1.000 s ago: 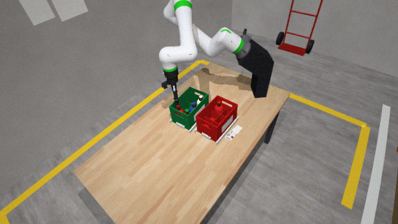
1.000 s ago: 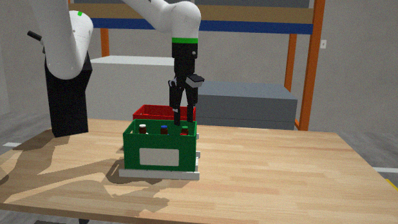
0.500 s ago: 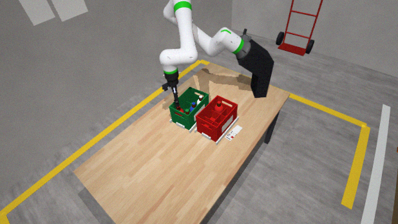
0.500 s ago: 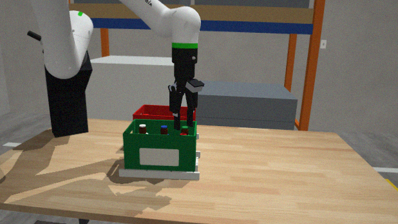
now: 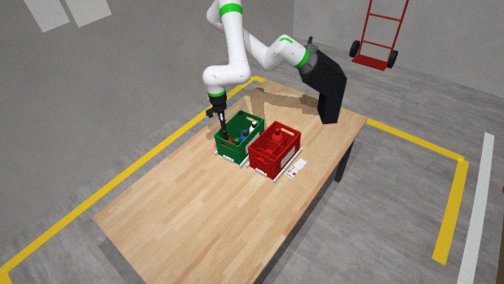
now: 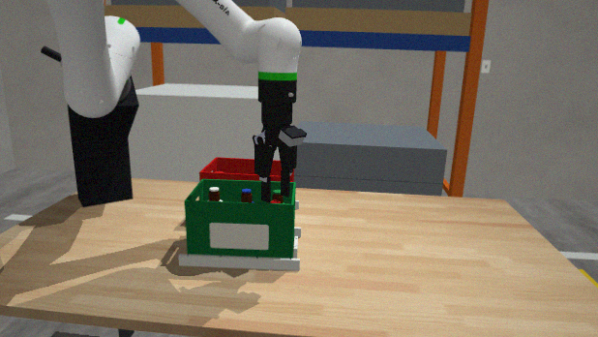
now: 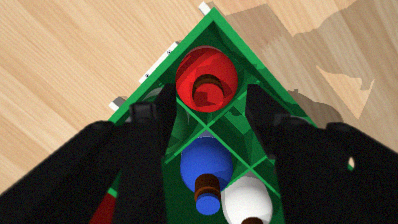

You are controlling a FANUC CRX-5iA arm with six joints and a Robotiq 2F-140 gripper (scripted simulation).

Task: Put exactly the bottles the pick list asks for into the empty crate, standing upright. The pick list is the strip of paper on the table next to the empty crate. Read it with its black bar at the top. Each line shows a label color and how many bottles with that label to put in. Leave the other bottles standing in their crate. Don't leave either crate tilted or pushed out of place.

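Observation:
The green crate (image 5: 234, 153) (image 6: 198, 228) (image 7: 255, 60) holds several bottles. In the wrist view a red-label bottle (image 7: 207, 75) stands in the corner cell, with a blue-label bottle (image 7: 205, 165) and a white-label bottle (image 7: 247, 200) in the cells beside it. My gripper (image 5: 224, 135) (image 6: 276, 194) (image 7: 211, 99) is lowered into the crate's top. Its fingers stand apart on either side of the red-label bottle's neck, without touching it. The red crate (image 5: 269, 161) (image 6: 227, 167) stands next to the green one and holds one red-label bottle (image 5: 277, 134). The pick list (image 5: 296, 168) lies beside the red crate.
Both crates sit on white base plates on the wooden table (image 5: 183, 204) (image 6: 411, 252). The arm's black pedestal (image 5: 328, 90) (image 6: 99, 150) stands at the table's far end. Shelving and grey boxes stand behind the table.

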